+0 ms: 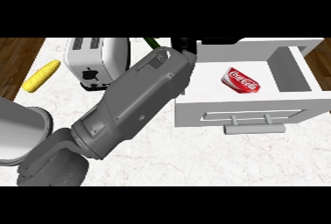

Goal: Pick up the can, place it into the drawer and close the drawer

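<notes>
The can (242,80) lies on its side inside the open drawer (249,114). The left hand (184,43) is mostly hidden behind its forearm, so I cannot tell its fingers' state. Closing carelessly, the forearm could catch the drawer's wall.

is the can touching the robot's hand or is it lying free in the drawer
Apart. The head view shows the can lying alone on the drawer floor, bare white all around it.

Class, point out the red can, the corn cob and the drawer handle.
red can (242,80), head view, on its printed side
corn cob (41,76), head view, mid-length
drawer handle (254,128), head view, middle of the bar
</notes>
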### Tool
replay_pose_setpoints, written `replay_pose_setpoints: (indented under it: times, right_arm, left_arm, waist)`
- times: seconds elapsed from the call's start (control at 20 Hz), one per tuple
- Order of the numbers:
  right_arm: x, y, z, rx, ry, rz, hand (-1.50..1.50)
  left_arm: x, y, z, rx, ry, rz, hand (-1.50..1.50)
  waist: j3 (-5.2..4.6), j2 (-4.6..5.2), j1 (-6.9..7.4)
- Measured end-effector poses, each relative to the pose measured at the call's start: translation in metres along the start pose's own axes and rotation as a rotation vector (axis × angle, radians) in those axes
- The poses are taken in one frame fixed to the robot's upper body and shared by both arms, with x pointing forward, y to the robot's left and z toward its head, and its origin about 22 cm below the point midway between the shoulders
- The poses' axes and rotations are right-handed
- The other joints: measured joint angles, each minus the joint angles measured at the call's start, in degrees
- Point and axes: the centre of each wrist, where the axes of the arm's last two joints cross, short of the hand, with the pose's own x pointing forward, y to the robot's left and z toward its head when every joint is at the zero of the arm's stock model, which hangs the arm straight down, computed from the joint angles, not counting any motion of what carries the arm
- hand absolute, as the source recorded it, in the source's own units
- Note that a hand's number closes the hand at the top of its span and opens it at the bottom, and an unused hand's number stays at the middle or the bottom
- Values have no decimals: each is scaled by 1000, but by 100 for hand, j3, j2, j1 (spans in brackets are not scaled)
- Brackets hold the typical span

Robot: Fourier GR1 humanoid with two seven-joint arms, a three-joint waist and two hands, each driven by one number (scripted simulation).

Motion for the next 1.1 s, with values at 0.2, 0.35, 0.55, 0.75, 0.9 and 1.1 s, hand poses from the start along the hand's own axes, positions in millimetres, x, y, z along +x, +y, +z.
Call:
replay_pose_setpoints:
  times: [0.2, 0.35, 0.55, 0.75, 0.9, 1.1]
  right_arm:
    - [-4, 18, -21, 45, -14, 92, -150]
    - [-11, 36, -42, 55, -21, 158, -150]
    - [-18, 62, -68, 65, -31, 234, -150]
    - [-25, 88, -94, 113, -46, 327, -150]
    - [-37, 107, -111, 156, -54, 390, -150]
    - [-51, 128, -135, 222, -61, 497, -150]
  left_arm:
    - [2, -1, 0, 11, 11, 6, -150]
    - [1, -1, 2, 2, 21, 14, -150]
    - [5, 4, -2, 12, 31, 6, -150]
    - [5, 7, -1, 16, 42, -5, -150]
    - [5, 16, -4, 30, 35, -15, -150]
    - [12, 28, -9, 44, 32, -22, -150]
  waist:
    - [-1, -16, 53]
    - [-3, -35, 147]
    - [-4, -63, 222]
    - [-6, -84, 287]
    - [-6, -84, 307]
    - [-5, -85, 340]
